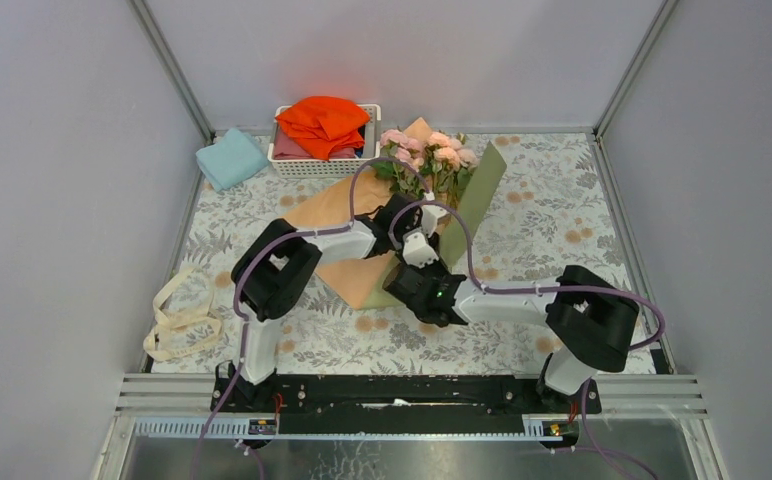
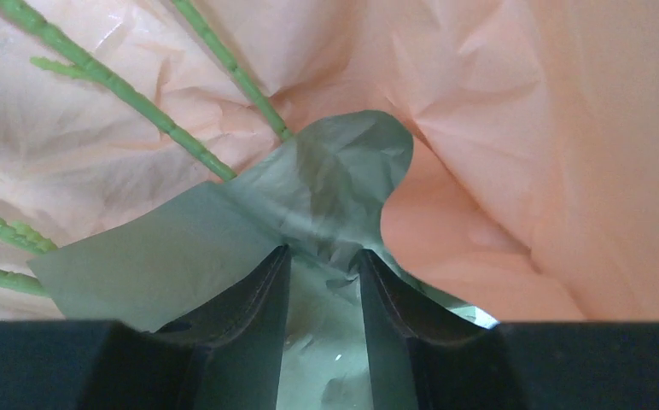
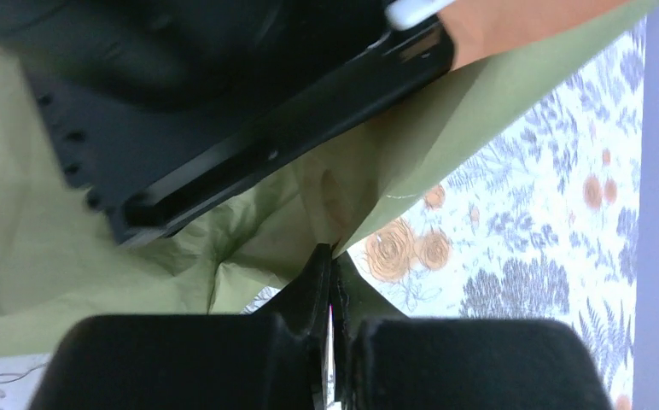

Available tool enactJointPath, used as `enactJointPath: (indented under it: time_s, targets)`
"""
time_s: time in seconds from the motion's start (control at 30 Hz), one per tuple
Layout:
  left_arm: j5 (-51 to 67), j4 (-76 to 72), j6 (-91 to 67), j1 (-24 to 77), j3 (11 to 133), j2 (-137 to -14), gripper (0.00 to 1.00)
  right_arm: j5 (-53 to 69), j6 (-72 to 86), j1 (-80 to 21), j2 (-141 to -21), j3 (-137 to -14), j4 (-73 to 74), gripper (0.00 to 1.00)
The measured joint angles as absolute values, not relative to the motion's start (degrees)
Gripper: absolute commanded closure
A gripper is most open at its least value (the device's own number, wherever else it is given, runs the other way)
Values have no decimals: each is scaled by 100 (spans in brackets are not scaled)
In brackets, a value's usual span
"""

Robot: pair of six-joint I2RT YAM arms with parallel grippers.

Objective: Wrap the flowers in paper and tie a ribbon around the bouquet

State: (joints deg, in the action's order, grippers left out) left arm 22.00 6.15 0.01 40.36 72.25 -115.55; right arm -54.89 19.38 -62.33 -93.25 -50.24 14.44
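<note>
Overhead, my crossed arms cover the middle of the paper and the lower stems of the flowers. At the left wrist, stems run off the top and left edges; I cannot tell whether the left end effector grips the fold. The right wrist shows the left arm blurred, cropped at top. The ribbon, at the worktop's left edge, lies in loose loops.

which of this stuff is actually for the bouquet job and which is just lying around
For the job:
- flowers, lying on the paper
- paper, peach face up, olive on the other face
- ribbon, loose on the table at the left

Just lying about:
- orange cloth in the white basket
- light-blue cloth beside the basket
</note>
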Motion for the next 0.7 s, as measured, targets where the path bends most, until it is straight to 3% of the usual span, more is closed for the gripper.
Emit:
enactJointPath:
  time_s: [0.2,0.4,0.7]
  targets:
    - [2902,563,-276,3579,7126,-11555,52,-5107,290,-6469,-9327,-4659,-49,100]
    - [3507,502,-475,3339,7037,-11520,31,-4506,-919,-6486,-9358,-4536,-1004,100]
    - [4377,668,-1035,2250,7255,-11397,18,-3990,-1984,-6486,-9878,-4617,-1323,100]
